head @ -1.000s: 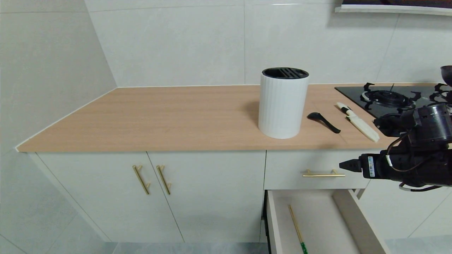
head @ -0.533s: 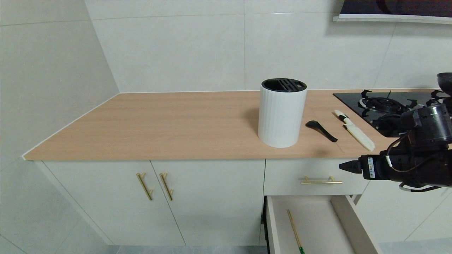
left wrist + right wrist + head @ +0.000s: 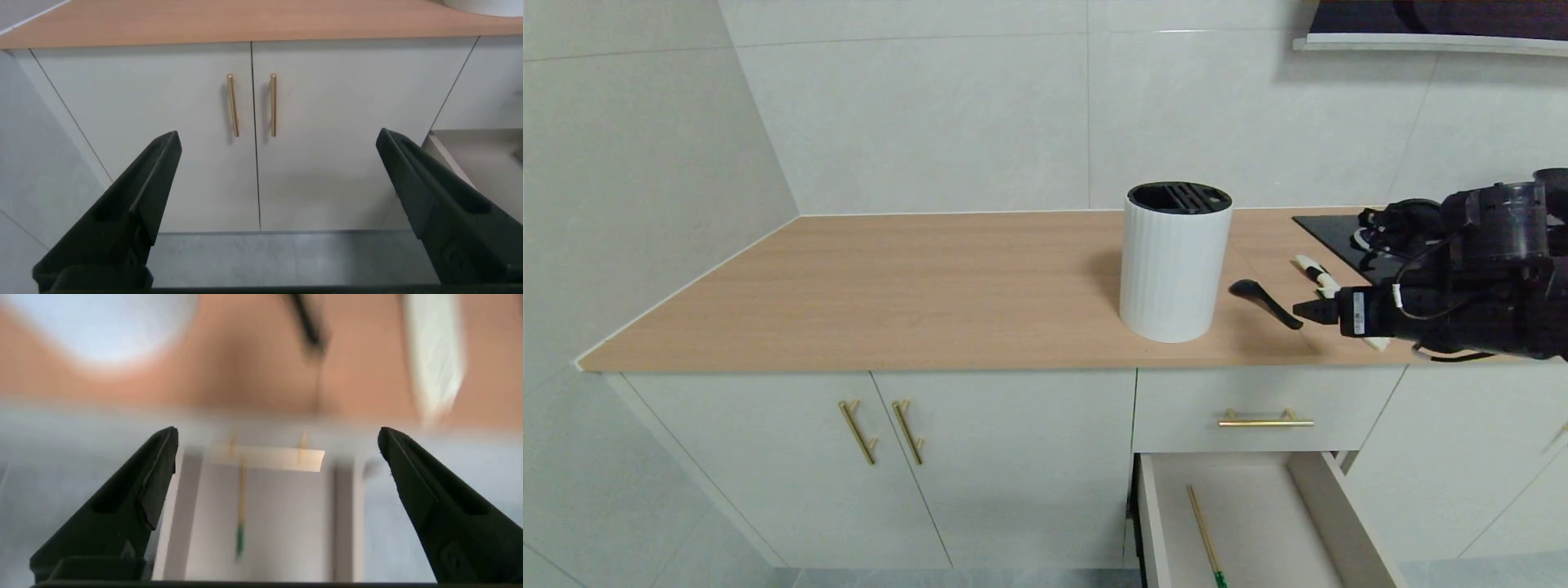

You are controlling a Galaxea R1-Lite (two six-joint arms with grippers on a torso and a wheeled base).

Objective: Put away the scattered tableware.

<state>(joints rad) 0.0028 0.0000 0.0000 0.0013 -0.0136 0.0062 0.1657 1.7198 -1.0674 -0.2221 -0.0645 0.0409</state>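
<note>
Just beside right gripper, black spoon

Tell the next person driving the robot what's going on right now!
Left gripper: open, empty, low in front of the cabinet doors.
Right gripper: open, empty, over the counter's front edge, close to the spoon and knife.
Things: spoon and knife lie on the counter, right of the holder. Chopsticks lie in the open drawer.
Done: drawer is open, chopsticks are inside.
Left: put away the spoon and knife, probably in the holder or the drawer, then likely shut the drawer.
</note>
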